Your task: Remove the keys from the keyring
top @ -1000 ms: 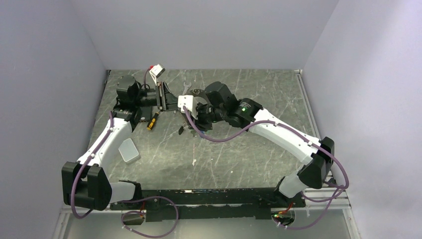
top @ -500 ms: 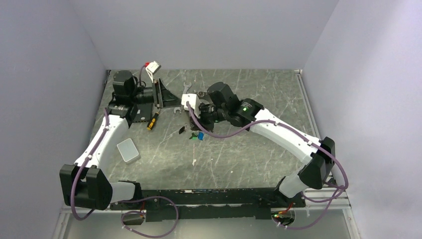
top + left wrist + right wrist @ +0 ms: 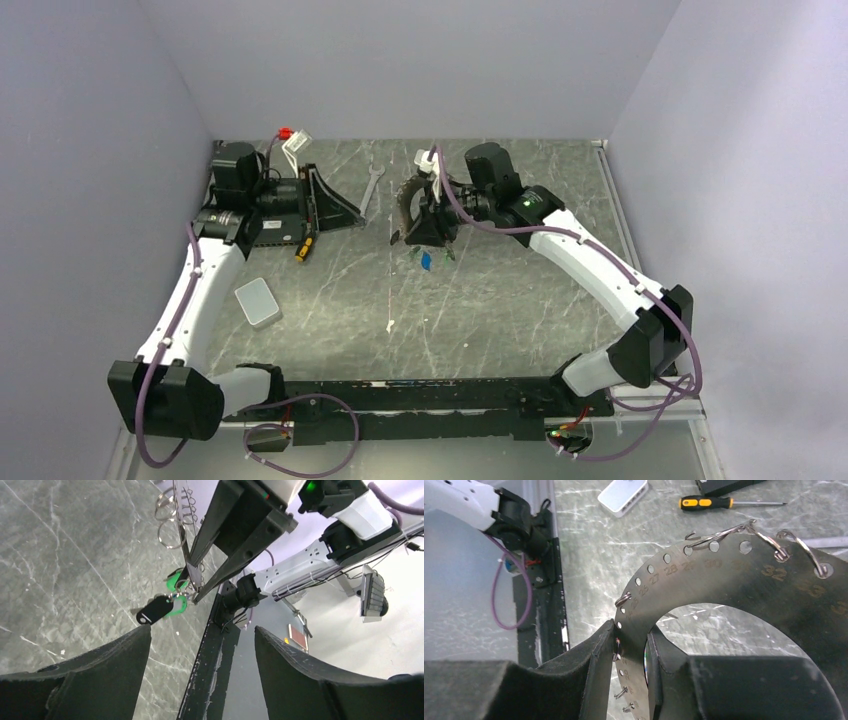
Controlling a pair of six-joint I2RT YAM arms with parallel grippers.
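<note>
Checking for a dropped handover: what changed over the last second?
The left gripper opened and drew back leftward, away from the dark-grey perforated metal keyring. The right gripper, still clamped on it, turned and shifted it rightward, green- and blue-headed keys dangling. Yellow-handled screwdriver, white box and silver wrench stayed put.

One keyring point(image 3: 724, 575), one wrench point(image 3: 371, 188), one screwdriver point(image 3: 704, 502), one box point(image 3: 258, 302).

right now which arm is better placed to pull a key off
Probably left: the left gripper is open, empty, facing the keys; the right gripper clamps the keyring.
</note>
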